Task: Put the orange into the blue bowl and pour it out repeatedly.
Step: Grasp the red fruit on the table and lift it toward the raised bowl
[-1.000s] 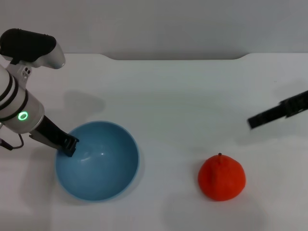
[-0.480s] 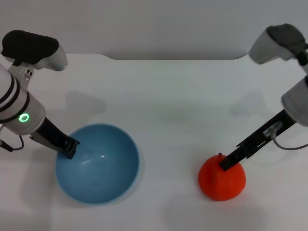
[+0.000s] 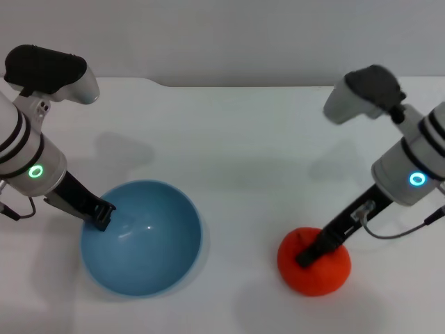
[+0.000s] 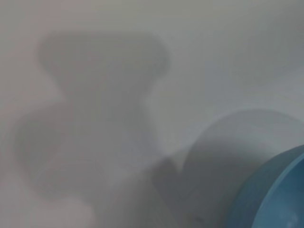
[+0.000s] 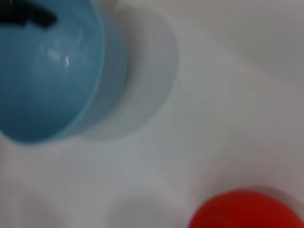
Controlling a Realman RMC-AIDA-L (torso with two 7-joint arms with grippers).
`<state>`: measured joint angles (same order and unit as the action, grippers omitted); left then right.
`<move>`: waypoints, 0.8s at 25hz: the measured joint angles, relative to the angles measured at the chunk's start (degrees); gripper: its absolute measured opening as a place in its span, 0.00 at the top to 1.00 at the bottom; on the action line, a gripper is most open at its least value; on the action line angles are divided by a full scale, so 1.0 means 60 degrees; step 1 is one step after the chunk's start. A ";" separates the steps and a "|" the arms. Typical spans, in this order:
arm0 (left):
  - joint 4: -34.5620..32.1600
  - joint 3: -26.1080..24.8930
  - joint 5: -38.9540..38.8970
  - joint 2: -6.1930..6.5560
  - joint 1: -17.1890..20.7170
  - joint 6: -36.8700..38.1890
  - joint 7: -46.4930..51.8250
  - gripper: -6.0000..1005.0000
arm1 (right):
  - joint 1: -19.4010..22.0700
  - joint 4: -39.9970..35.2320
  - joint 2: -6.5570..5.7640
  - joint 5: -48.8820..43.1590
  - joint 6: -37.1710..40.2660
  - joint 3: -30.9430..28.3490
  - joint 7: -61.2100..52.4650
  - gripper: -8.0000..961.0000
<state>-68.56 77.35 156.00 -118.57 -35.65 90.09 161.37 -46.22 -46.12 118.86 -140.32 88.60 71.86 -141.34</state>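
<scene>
One orange (image 3: 316, 268), one blue bowl (image 3: 142, 236), white bench (image 3: 243, 139).
Left gripper (image 3: 102, 215) clamps bowl rim; right gripper (image 3: 306, 259) atop orange, grip unclear.

Left arm reaching in from the left edge of the head view, white forearm with black bands and a lit green ring, dark wrist link slanting down and toward the middle. Left gripper (image 3: 103, 213) set at the far-left rim of the blue bowl (image 3: 156, 240), tip just inside the rim; finger spread hidden. Right arm angled in from the right edge, grey-and-white forearm with a lit blue ring, slim black link sloping down and inward. Right gripper (image 3: 309, 255) pressed onto the top of the orange (image 3: 327, 271); finger spread not discernible.
</scene>
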 joint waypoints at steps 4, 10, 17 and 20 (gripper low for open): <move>0.0001 -0.0001 0.0000 0.0000 -0.0004 0.0030 0.0000 0.99 | 0.0079 -0.0124 -0.0033 -0.0046 -0.0052 0.0564 0.0024 0.47; 0.0001 0.0013 0.0002 0.0000 -0.0015 0.0051 -0.0005 0.99 | 0.0569 -0.0919 -0.0056 -0.0051 0.0030 0.0531 0.0229 0.69; 0.0001 0.0185 0.0003 -0.0004 -0.0100 0.0149 0.0015 0.99 | 0.1594 -0.2922 -0.0092 -0.0063 0.0597 -0.0554 0.0427 0.89; 0.0002 0.0312 -0.0094 -0.0031 -0.0216 0.0217 0.0082 0.99 | 0.1860 -0.3968 -0.0072 0.0154 0.1026 -0.1250 0.0675 0.90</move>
<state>-68.55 79.22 155.43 -118.75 -36.94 91.40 161.86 -35.06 -69.93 118.43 -139.40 94.76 64.36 -137.29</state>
